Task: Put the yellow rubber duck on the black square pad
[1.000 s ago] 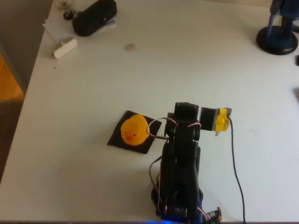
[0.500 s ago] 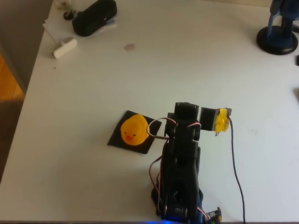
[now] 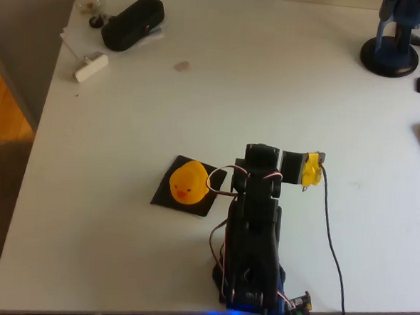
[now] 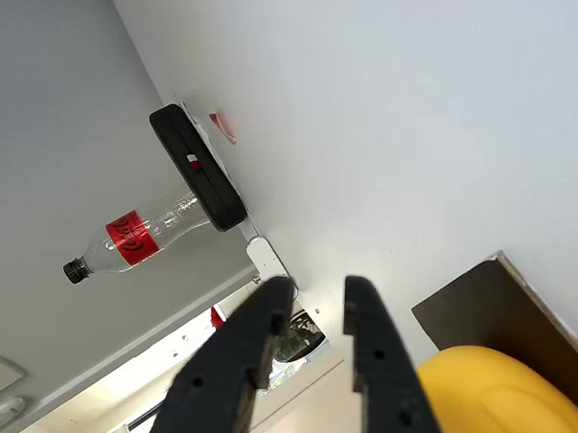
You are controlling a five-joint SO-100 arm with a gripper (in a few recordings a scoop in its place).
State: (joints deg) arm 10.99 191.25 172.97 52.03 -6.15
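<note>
Overhead view: rounded duck (image 3: 188,183) on flat pad (image 3: 206,199)

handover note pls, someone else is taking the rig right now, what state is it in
Gripper: nothing between the fingers, which stand slightly apart; the arm is folded back near its base.
Yellow rubber duck: sitting on the black square pad, beak toward the table's near edge in the overhead view.
Done: the duck is on the pad, released.
Left: nothing obvious; just confirm the duck sits steady.
</note>
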